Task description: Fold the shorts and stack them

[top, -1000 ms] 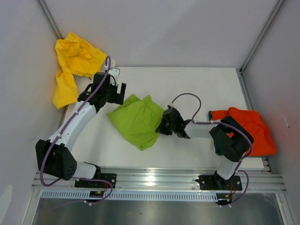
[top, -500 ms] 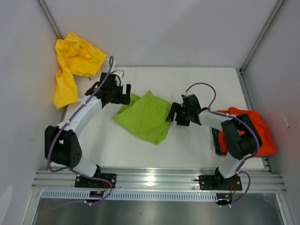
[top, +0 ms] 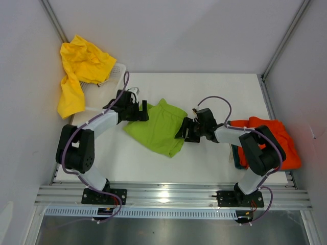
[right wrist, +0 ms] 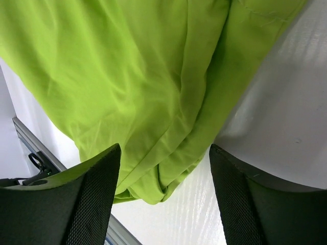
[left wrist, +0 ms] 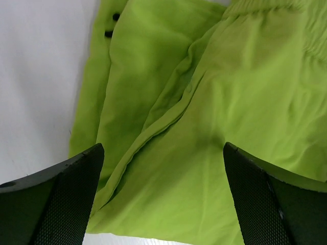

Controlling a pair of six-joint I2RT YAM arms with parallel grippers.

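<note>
The left gripper (top: 143, 112) has reached the lime green shorts (top: 156, 128), opposite the right gripper (top: 182, 131). Both gape wide and empty, seemingly ready to grasp for folding.

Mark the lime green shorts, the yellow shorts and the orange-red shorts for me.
lime green shorts (top: 156, 127), top external view, middle of the spread fabric.
yellow shorts (top: 82, 64), top external view, bunched upper part.
orange-red shorts (top: 281, 137), top external view, middle of the visible fabric.
</note>
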